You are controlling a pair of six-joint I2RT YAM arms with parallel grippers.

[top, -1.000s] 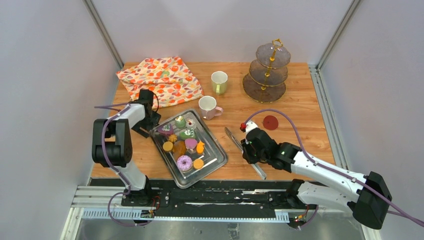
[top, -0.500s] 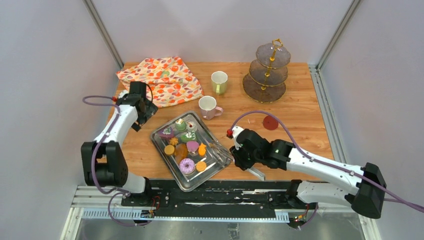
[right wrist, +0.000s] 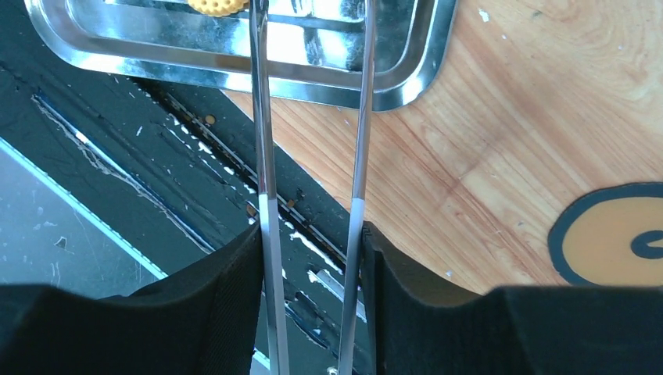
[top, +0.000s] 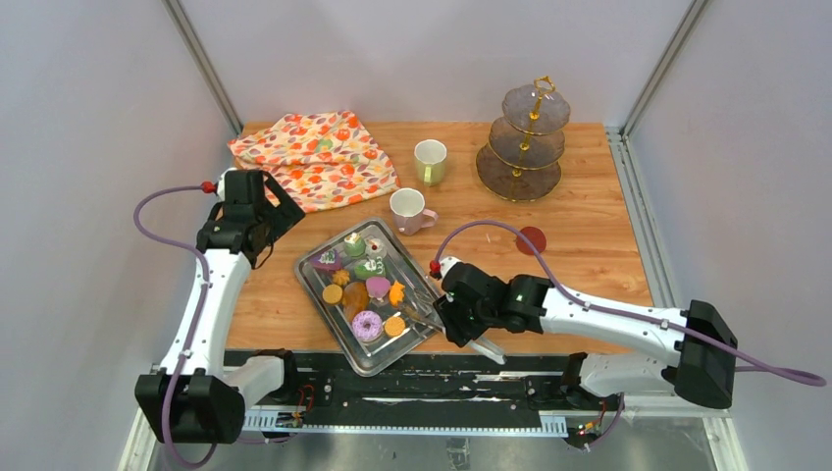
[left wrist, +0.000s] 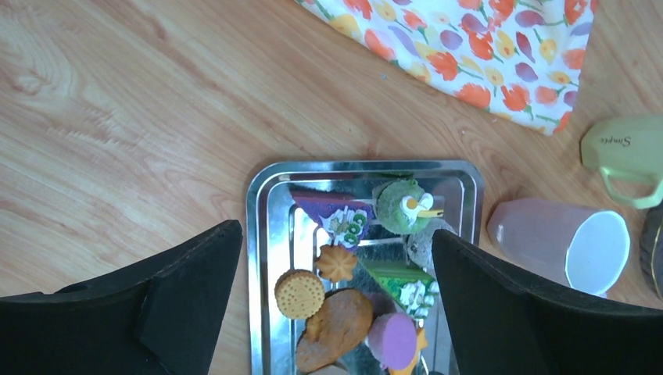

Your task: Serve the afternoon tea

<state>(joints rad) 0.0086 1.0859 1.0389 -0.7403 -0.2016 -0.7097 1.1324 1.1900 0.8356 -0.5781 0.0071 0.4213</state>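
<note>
pastries (top: 363, 289) crowd the metal tray (left wrist: 258, 266), right claw's (right wrist: 311, 273) tongs (right wrist: 262, 141) reaching in.

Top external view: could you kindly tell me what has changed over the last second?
The right gripper, jaws part open on the tongs, swung left, bringing their tips over the tray. The left gripper, jaws open, pulled back from the tray toward the cloth. The tiered stand and pink mug stayed put.
</note>
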